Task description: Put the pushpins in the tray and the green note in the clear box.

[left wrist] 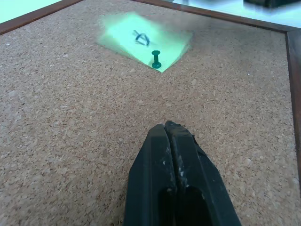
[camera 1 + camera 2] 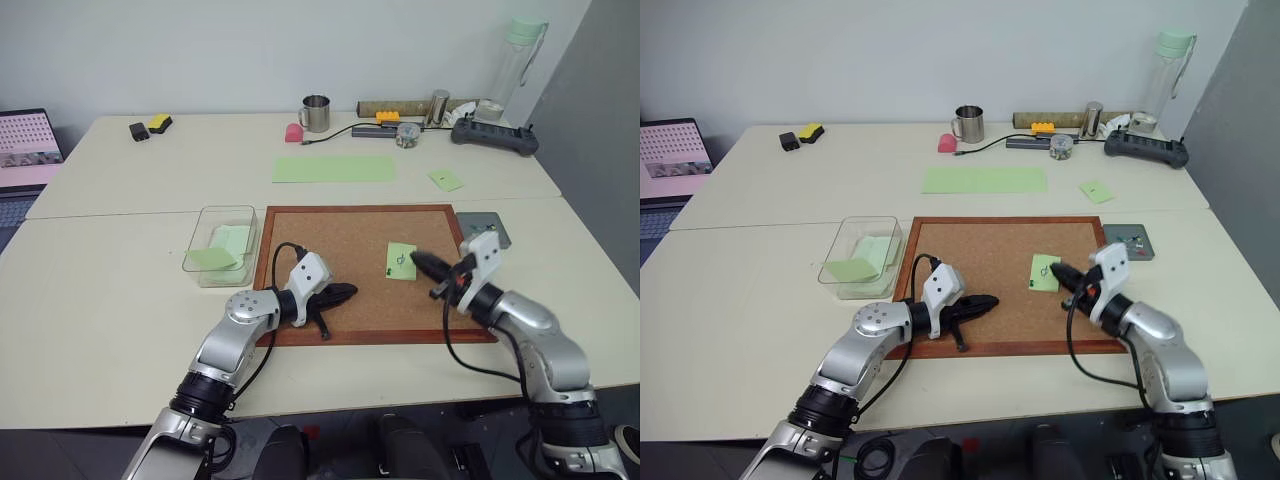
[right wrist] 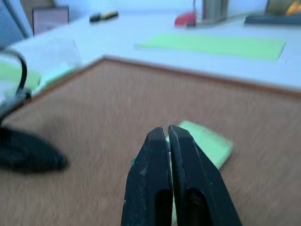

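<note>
The green note [image 2: 401,261], marked in its middle, lies on the cork board [image 2: 330,240]. A green pushpin [image 1: 156,59] stands upright in the note's near corner. My right gripper [image 2: 415,258] hovers shut just above the note's right edge, pointing left. I cannot tell whether anything tiny is pinched in its tips [image 3: 167,128]. My left gripper [image 2: 350,292] rests shut and empty on the board, left of the note. The grey tray [image 2: 1130,240] sits beside the board's far right corner with small specks in it. The clear box [image 2: 200,240] stands left of the board, with green paper inside.
A long green paper strip [image 2: 335,168] and a small green note [image 2: 446,179] lie beyond the board. Along the back edge stand a metal mug [image 2: 316,113], a bottle [image 2: 520,60] and a power strip [image 2: 495,135]. A laptop [image 2: 25,150] sits at far left.
</note>
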{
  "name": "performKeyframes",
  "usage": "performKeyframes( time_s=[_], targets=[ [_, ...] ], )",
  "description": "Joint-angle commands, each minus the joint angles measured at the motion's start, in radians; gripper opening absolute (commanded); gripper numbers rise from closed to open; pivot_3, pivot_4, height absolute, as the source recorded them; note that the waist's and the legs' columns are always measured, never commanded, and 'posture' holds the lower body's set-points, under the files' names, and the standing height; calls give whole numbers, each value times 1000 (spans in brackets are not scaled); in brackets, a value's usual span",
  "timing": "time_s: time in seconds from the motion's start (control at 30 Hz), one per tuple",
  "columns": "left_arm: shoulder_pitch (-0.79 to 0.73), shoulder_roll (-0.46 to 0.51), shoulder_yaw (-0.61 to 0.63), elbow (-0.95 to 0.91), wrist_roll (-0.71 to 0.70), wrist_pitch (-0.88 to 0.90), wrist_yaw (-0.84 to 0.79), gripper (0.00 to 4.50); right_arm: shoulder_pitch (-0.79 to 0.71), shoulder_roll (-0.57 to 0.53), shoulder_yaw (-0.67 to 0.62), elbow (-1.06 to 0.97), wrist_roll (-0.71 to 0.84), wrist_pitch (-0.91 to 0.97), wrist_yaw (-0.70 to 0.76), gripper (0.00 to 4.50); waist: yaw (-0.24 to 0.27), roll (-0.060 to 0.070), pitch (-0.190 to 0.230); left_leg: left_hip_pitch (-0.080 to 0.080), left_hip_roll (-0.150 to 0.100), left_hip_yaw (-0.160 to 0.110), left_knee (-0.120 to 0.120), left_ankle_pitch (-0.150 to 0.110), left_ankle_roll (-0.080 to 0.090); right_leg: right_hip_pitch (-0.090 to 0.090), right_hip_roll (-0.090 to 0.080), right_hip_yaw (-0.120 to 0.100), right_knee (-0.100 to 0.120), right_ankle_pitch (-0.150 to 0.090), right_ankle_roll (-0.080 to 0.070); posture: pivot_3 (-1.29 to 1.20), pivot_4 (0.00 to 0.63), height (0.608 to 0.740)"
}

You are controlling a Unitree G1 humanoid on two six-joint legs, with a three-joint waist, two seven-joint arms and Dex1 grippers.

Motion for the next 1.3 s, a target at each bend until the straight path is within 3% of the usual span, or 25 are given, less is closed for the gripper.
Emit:
performKeyframes(
  time_s=[0.03, 0.33, 0.67, 1.03, 1.23, 1.3],
  targets=[
    [21, 8, -14, 14, 12, 17, 1, 0, -22, -7, -52, -3, 14, -18, -23, 38, 0, 0, 0, 0, 0, 0, 0, 0, 0, 0, 0, 0, 0, 0, 0, 0, 150, 740],
    [13, 7, -14, 23, 12, 14, 0, 0, -211, -72, -143, 364, -119, -116, -187, 38, 1, 0, 0, 0, 0, 1, 0, 0, 0, 0, 0, 1, 0, 0, 0, 0, 150, 740],
    [12, 8, -8, 18, 14, 15, 9, 0, -409, -135, -136, 832, -174, -223, -143, 38, 0, 0, 0, 0, -1, 2, 0, 0, 0, 0, 0, 2, 0, 1, -1, 0, 150, 740],
    [28, 13, -2, -3, 10, 25, 24, 0, -475, -158, -162, 955, -155, -304, -102, 2352, -2, 0, 0, 1, 0, 2, 0, 0, 1, 0, 0, 2, 0, 3, -4, 0, 150, 740],
    [22, 14, -4, 3, 11, 26, 21, 0, -409, -136, -141, 755, -126, -286, -47, 3660, -2, 0, 0, 1, 0, 2, 0, 0, 1, 0, 0, 2, 0, 3, -4, 0, 150, 740],
    [22, 15, -5, 3, 10, 26, 18, 0, -337, -123, -89, 605, -103, -251, 36, 3660, -2, 1, 0, 0, 0, 2, 0, 0, 1, 0, 0, 2, 0, 2, -3, 0, 150, 740]
  ],
)
